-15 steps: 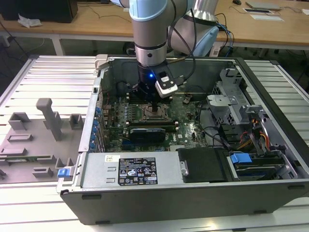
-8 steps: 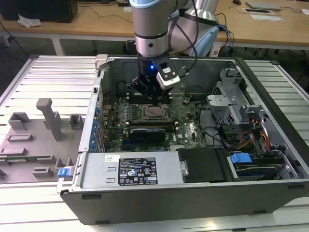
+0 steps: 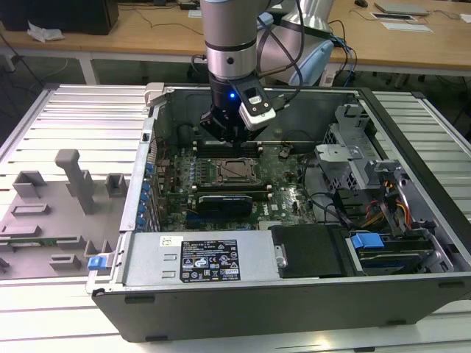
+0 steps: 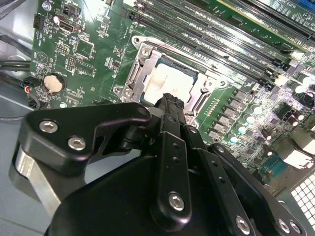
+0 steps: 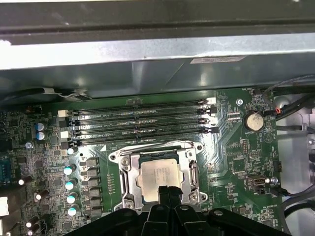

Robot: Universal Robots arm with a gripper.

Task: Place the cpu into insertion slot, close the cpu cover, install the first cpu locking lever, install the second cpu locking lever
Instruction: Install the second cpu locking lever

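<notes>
The cpu (image 5: 157, 174), a pale silver square chip, lies in the insertion slot (image 5: 118, 156) on the green board; it also shows in the second wrist view, cpu (image 4: 170, 81). The cpu cover (image 5: 190, 172), a thin silver frame, lies flat around the chip. A thin wire lever (image 5: 157, 146) runs along the socket's side nearest the memory slots. My gripper (image 5: 169, 190) is shut with nothing between its black fingers, its tips just above the chip's edge, gripper (image 4: 172, 101). In the exterior view the gripper (image 3: 227, 137) hangs over the socket (image 3: 237, 170) inside the open computer case.
Several long black memory slots (image 5: 142, 123) lie beside the socket. A row of capacitors (image 5: 71, 184) and a coin battery (image 5: 254, 121) stand on the board. Case walls (image 3: 151, 158), a power supply (image 3: 210, 257) and drive cages (image 3: 353, 147) surround the board. Grey fixtures (image 3: 73, 180) sit at the exterior view's left.
</notes>
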